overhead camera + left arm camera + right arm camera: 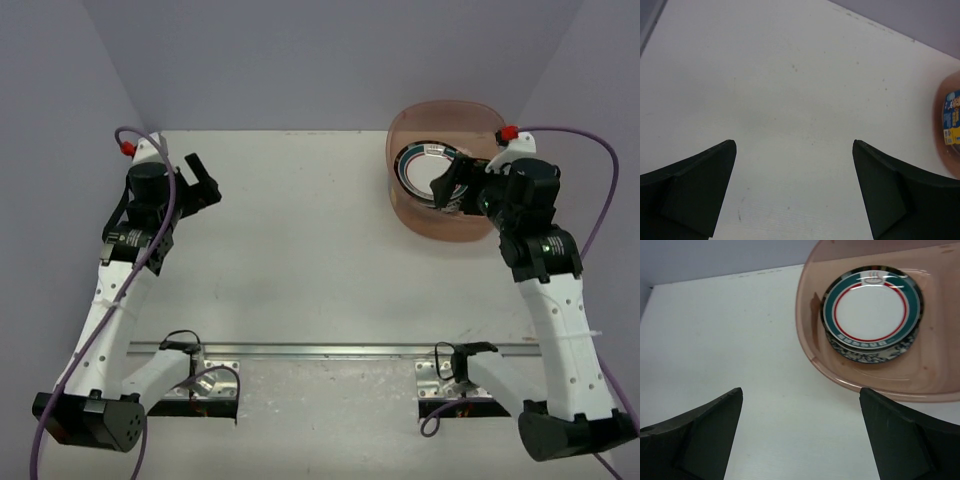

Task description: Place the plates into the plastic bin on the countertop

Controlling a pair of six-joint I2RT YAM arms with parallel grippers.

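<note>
The pinkish plastic bin [420, 215] stands at the back right of the white countertop [300, 250]. A stack of plates [425, 168] lies inside it; the top plate [872, 307] is white with a green-and-red rim, and a blue floral plate [865, 356] shows beneath. My right gripper [452, 186] is open and empty above the bin's front part; in the right wrist view [801, 392] its jaws stand wide apart over bare counter beside the bin's rim [840, 380]. My left gripper [203, 180] is open and empty over the back left of the counter, also open in its wrist view [794, 145].
A metal rail [330, 350] runs along the counter's front edge. Purple walls close the back and sides. The bin's side with a blue-yellow label [952, 117] shows at the right edge of the left wrist view.
</note>
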